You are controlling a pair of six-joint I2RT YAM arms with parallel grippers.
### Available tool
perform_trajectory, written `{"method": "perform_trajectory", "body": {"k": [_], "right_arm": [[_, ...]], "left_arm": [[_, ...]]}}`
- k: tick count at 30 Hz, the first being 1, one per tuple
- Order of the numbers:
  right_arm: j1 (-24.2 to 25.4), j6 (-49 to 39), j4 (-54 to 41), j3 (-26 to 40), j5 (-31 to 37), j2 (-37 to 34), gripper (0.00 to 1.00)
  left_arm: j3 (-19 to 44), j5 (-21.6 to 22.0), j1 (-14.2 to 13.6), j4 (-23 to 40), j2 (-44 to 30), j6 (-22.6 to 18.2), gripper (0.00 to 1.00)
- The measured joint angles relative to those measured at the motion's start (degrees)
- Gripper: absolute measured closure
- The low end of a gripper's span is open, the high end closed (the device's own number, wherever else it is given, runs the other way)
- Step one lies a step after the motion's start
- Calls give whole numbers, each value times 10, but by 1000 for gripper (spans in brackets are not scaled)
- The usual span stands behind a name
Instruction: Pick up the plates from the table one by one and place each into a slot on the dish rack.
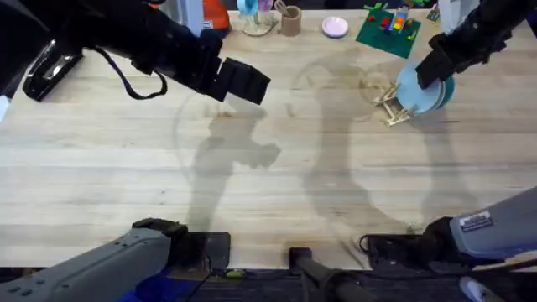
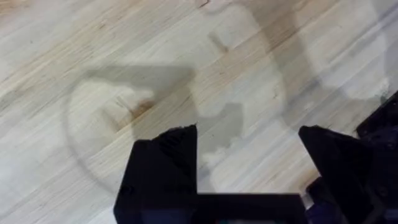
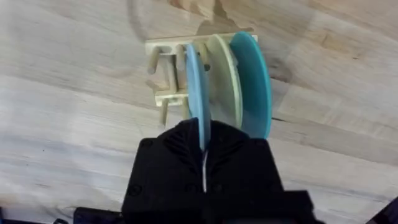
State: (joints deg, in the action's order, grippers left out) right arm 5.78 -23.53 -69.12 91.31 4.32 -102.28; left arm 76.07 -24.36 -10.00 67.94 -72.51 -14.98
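Note:
The small pale wooden dish rack [image 1: 388, 107] [image 3: 163, 73] stands on the table [image 1: 268, 184] at the far right. A cream plate [image 3: 221, 74] and a teal plate [image 3: 254, 81] [image 1: 443, 91] stand upright in its slots. A light sky blue plate [image 1: 411, 92] [image 3: 197, 87] stands on edge in the slot beside them, with my right gripper [image 1: 424, 74] [image 3: 204, 134] shut on its rim. My left gripper [image 1: 245, 81] [image 2: 249, 155] hovers open over bare wood at the far centre-left, nothing between its fingers [image 2: 165, 165].
Along the far edge sit a green brick baseplate [image 1: 388, 29], a small pink dish [image 1: 336, 27], a brown cup [image 1: 290, 18] and a small stand with blue and purple cups. A black device [image 1: 49, 71] lies at far left. Bare wood spans the table's middle and front.

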Motion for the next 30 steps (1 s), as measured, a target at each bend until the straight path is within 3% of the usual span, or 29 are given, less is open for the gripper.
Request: {"method": "perform_trajectory", "body": {"k": [6, 12, 30], "right_arm": [[0, 0, 0, 0, 0, 0, 965], [0, 4, -1, 0, 0, 0, 794], [-1, 13, -6, 0, 6, 6, 783]], "left_arm": [[0, 0, 0, 0, 0, 0, 6], [0, 0, 0, 0, 0, 0, 6], [0, 0, 0, 0, 0, 0, 6]]}}
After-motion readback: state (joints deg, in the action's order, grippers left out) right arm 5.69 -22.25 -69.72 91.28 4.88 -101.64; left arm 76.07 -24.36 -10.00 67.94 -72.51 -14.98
